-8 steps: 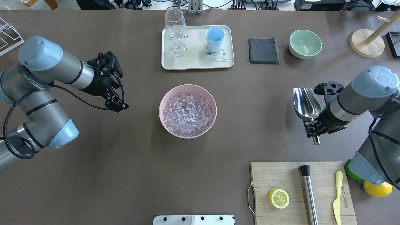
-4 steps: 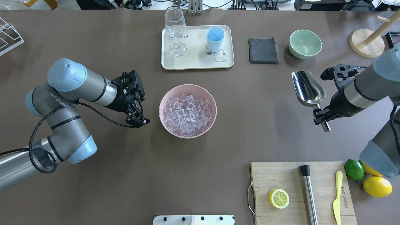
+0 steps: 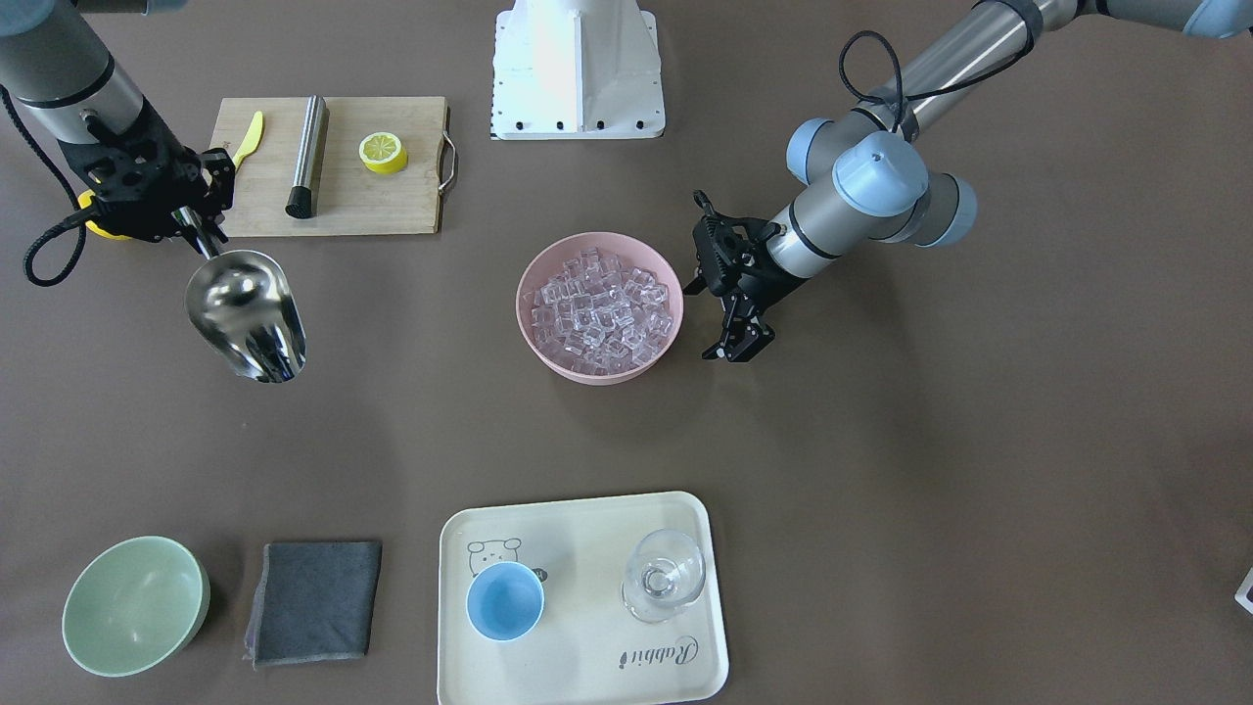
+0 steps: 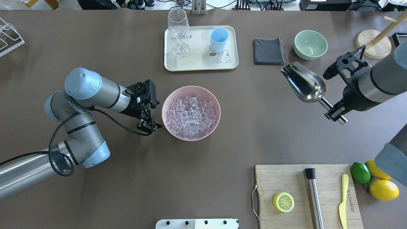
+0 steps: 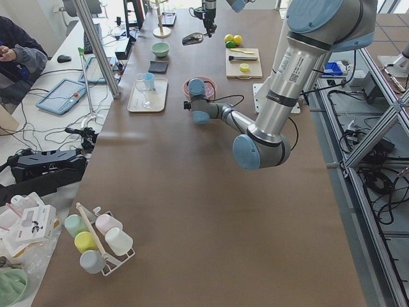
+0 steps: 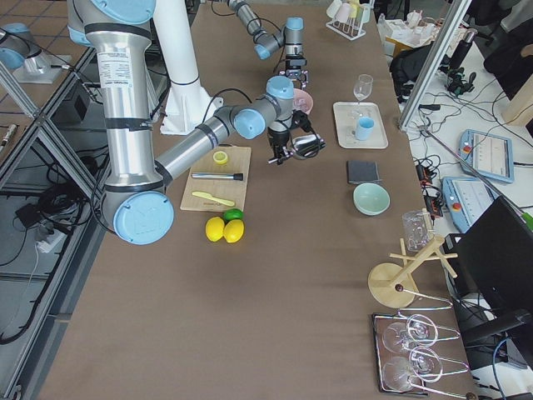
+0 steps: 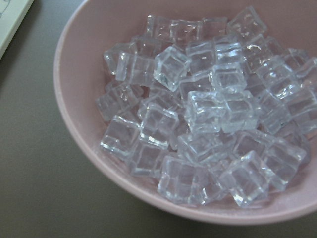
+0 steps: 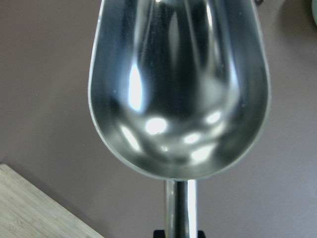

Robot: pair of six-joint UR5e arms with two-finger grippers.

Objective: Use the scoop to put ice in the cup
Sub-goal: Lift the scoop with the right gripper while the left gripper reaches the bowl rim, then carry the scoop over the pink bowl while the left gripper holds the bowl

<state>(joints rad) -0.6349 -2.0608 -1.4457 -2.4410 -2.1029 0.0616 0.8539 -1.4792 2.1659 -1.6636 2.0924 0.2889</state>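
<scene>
a brown table seen from above. the right pincer is clenched on the thin handle of the scoop, holding it in the air over the table near the robot's right end, about midway between the long edges. gripping the handle's end likely leaves the whole trough free to dig. the trough faces up and is empty. the scoop's long axis runs diagonally: the open mouth points toward the operators' edge and inward toward the table's middle, and the handle points back toward the robot's right corner.

the ice is heaped in a pink bowl at the table's centre, well apart from the scoop. the left pincer hangs just beside the bowl's rim on the robot's left, looking released, with nothing in it. it seems placed there to steady the bowl during scooping.

the cup stands upright and empty on a cream tray by the middle of the operators' edge, next to a wine glass. it sits beyond the bowl, so the loaded scoop would have a short carry.
</scene>
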